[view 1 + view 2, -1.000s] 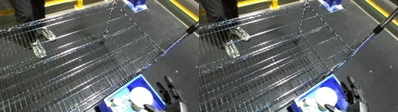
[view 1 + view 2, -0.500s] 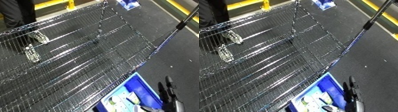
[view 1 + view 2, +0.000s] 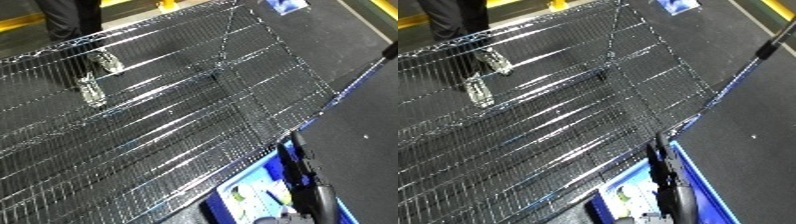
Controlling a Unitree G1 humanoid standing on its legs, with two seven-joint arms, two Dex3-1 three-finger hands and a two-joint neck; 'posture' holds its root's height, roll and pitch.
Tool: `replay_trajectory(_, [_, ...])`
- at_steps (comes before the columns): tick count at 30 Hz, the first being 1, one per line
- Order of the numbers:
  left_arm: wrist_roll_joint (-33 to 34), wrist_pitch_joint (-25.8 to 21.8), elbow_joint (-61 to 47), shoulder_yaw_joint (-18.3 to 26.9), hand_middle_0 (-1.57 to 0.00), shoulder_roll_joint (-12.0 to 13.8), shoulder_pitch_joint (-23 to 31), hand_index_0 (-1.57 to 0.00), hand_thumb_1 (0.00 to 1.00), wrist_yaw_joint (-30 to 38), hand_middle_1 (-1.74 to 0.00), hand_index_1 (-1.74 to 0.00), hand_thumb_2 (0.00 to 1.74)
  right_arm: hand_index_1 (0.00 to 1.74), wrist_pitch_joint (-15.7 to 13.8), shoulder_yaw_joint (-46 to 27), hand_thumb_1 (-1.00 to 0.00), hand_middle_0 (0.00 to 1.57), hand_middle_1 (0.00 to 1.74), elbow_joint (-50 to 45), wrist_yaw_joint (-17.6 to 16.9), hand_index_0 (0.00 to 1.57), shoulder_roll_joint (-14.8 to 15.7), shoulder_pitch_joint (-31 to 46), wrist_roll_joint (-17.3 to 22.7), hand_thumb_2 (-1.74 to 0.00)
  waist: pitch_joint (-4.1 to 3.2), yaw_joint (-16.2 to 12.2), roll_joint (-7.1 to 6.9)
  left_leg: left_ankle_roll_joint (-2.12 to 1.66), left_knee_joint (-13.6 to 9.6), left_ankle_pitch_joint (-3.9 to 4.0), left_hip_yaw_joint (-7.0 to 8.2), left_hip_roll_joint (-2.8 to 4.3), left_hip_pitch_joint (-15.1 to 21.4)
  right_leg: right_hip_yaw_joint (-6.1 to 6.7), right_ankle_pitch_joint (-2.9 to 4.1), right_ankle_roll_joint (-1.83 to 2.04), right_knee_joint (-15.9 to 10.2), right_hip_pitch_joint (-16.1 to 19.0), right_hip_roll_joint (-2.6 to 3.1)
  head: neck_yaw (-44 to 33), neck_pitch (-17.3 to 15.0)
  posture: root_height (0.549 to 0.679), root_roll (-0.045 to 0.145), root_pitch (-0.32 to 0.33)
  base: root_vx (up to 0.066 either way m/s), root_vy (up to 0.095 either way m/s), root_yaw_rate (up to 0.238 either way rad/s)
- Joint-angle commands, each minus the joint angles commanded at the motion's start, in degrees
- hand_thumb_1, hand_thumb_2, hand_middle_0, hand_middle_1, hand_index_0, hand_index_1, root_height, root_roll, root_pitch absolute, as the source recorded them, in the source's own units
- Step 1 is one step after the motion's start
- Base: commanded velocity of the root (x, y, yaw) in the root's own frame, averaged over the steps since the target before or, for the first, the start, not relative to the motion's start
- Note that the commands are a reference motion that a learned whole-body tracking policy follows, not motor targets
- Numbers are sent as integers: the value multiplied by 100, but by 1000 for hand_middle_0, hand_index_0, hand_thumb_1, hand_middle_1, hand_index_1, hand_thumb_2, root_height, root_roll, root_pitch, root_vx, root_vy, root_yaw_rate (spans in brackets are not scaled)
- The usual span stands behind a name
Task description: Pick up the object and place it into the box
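Bottom right of frame: one blue bin [image 3: 704, 187], pale contents inside, too blurred to name. One black hand [image 3: 302, 165] over bin, slim and upright; cannot tell if fingers apart or together. Other hand not seen. Centre to upper left: one wire shopping cart [image 3: 178, 115] on dark floor [image 3: 753, 100].

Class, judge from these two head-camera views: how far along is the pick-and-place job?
Done: the blue bin already holds pale items. In hand: the right hand reaches over the bin beside the wire cart; whether it holds anything cannot be seen. Left: no loose object shows in the cart, so little may remain.
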Motion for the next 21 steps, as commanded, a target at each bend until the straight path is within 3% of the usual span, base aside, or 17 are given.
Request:
replay_trajectory(7, [143, 169, 69, 19, -1570, 58, -151, -1570, 1000, -89, -1740, -1740, 1740, 0, 244, 290, 0, 0, 0, 102, 307, 0, 12, -240, -76, 0, 2, 273, -170, 26, 32, -17, -167, -44, -1, -161, 13, 4, -46, 185, 30, -417, -381, 668, 60, -27, 41, -78, 183])
replay_trajectory(14, [246, 253, 135, 33, -1570, 86, -254, -1570, 1000, -129, -1740, -1740, 1740, 0, 239, 413, 0, 0, 0, 246, 339, 0, 104, -418, 19, 0, 25, 424, -264, 47, 13, -5, -259, -73, 6, -271, 46, 31, -99, 285, 52, -495, -406, 668, 49, -35, 39, -44, 104])
replay_trajectory(21, [267, 271, 169, 78, -1570, 131, -199, -1570, 1000, -239, -1740, -1740, 1740, 0, 231, 419, 0, 0, 0, 309, 325, 0, 159, -423, -35, 0, 53, 489, -284, 60, 27, 4, -284, -78, 5, -302, 78, 53, -112, 320, 40, -381, -331, 668, 43, -39, 31, -14, 45])
